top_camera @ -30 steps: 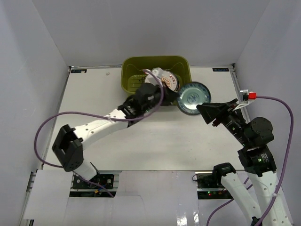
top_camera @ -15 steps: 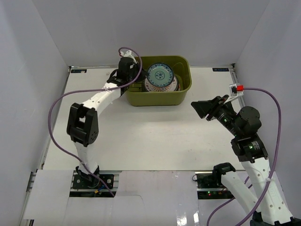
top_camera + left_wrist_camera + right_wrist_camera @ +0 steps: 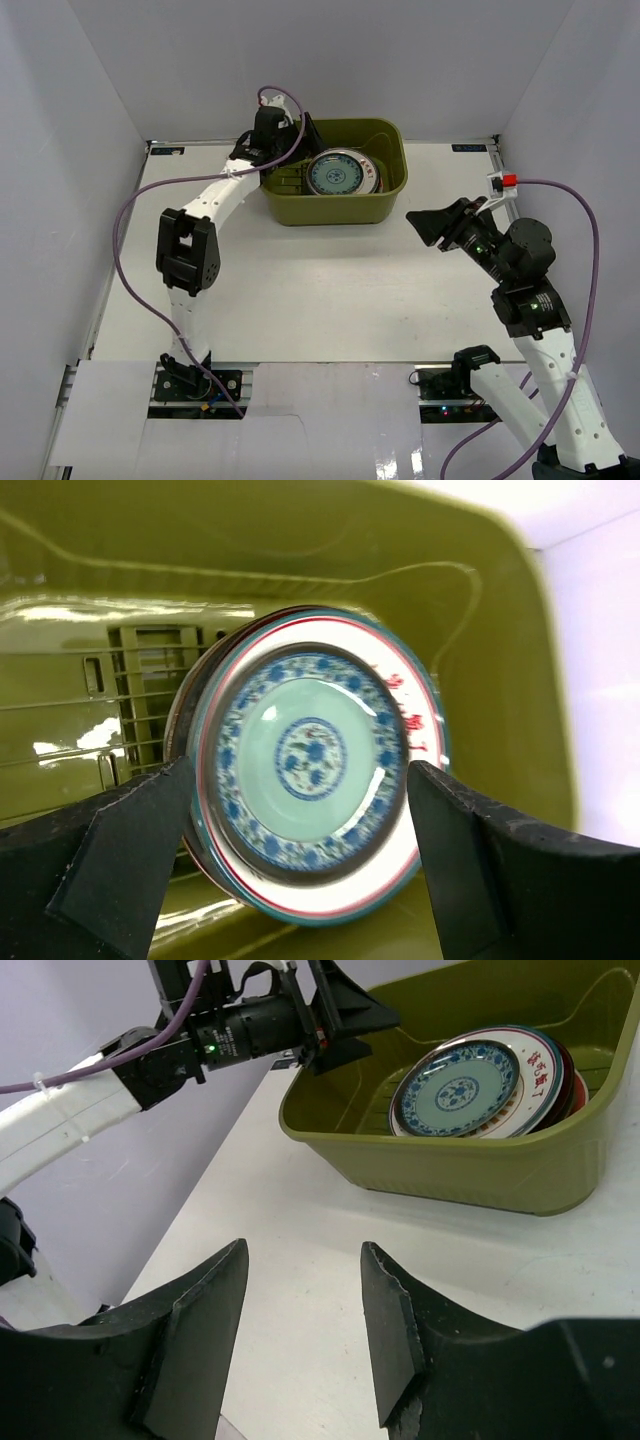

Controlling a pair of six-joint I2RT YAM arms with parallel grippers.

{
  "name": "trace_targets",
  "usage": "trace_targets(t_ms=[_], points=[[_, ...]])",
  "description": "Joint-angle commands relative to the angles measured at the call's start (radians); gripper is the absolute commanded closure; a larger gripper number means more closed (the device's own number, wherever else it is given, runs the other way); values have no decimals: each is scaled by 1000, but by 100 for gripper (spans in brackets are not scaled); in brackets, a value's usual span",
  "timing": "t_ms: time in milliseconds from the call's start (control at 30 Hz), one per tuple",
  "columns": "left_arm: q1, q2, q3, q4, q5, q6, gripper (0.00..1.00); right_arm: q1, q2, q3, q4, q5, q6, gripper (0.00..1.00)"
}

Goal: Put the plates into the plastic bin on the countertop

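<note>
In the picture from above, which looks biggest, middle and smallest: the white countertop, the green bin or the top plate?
1. countertop, by far the biggest
2. plastic bin
3. top plate, which fits inside the bin with room to spare

**Overhead view; clock face centred on the countertop (image 3: 300,290), with you at its near edge, 6 o'clock.**

The plastic bin (image 3: 330,212) sits on the countertop at 12 o'clock, at the far edge. Inside it the plates (image 3: 343,173) lie stacked one on another, tilted, and toward the bin's 3 o'clock half. This leaves the bin bare on their 9 o'clock side.

Your left gripper (image 3: 300,780) hangs over the bin's 10 o'clock corner, apart from the stack. Your right gripper (image 3: 424,229) is at 4 o'clock from the bin, above the countertop and apart from the bin.

The walls (image 3: 300,60) stand at 9, 12 and 3 o'clock.
</note>
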Motion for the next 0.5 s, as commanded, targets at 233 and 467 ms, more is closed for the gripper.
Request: trace_targets(t_ms=[233,467], points=[[2,-460,-186,13,141,87,2,4,20,134,-33,47,-31,1],[2,-943,-551,38,180,144,2,4,-1,252,-132,181,-132,10]])
